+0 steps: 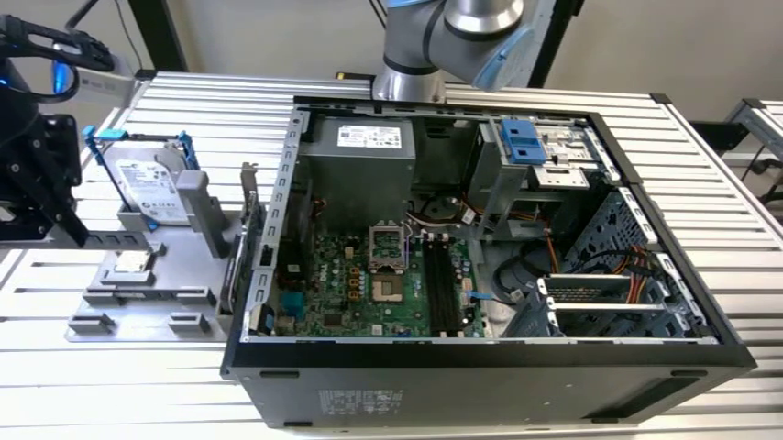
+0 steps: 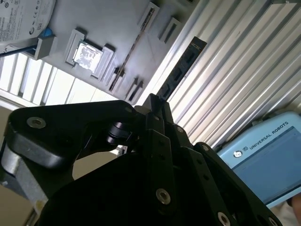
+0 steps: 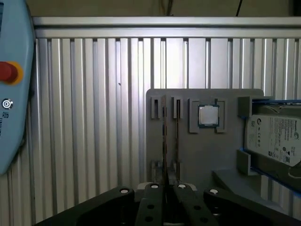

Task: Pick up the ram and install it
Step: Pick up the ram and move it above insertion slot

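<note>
Pincer (image 3: 167,186), closed on a ram stick, hovers over the gray holder (image 3: 202,155), at nine o'clock of the open computer case (image 1: 490,376).

Table (image 1: 208,92): ribbed aluminium slats, satin, bright streaks in both wrist views.
Fixture (image 3: 202,155): grey plastic, matt, smooth.
Drive (image 1: 153,188): silver metal shell with a white paper label; frame (image 1: 183,147) is blue plastic.
Processor (image 3: 207,116): metal lid, polished, reflective.
Gripper (image 3: 167,187): black, semi-gloss, smooth; bright metal screw heads.
Case (image 1: 490,367): outer shell black, matt, painted sheet metal; inner walls bare grey sheet metal, dull, perforated.
Motherboard (image 1: 343,284): green board; slots (image 1: 443,284) black plastic.
Pendant (image 3: 14,94): pale blue plastic, smooth, slight sheen; button (image 3: 7,72) red, glossy.
Arm (image 1: 478,18): silver metal, glossy, with a blue plastic cap.
</note>
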Robot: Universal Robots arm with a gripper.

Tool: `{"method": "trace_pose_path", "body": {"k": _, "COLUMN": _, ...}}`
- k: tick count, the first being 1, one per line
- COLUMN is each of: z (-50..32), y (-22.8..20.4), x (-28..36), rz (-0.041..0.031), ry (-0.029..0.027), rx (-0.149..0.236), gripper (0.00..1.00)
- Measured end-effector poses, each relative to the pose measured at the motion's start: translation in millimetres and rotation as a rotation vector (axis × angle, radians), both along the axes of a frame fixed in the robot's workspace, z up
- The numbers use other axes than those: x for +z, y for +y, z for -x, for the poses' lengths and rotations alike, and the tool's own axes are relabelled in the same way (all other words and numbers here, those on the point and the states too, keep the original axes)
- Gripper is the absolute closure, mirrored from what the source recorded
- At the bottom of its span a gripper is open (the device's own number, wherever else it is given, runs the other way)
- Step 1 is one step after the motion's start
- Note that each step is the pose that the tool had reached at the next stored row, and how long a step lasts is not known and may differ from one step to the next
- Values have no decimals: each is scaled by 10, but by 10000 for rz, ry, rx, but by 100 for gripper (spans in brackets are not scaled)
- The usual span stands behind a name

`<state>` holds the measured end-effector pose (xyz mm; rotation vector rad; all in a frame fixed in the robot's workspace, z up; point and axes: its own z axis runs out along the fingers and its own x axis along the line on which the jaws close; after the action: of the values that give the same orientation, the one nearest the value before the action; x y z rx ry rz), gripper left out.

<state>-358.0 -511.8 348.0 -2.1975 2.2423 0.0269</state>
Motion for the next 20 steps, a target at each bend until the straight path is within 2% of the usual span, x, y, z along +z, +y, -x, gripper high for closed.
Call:
{"method": "trace_pose_path", "body": {"k": 3, "z": 3, "y": 4, "x": 26, "rz": -69, "ry": 0, "rx": -1, "gripper": 100}}
{"method": "trace_pose_path", "body": {"k": 6, "z": 3, "y": 9, "x": 50, "rz": -104, "ry": -2, "rx": 2, "gripper": 100}}
{"method": "trace_pose_path", "body": {"k": 20, "z": 4, "y": 11, "x": 192, "rz": -132, "ry": 0, "rx": 49, "gripper": 100}}
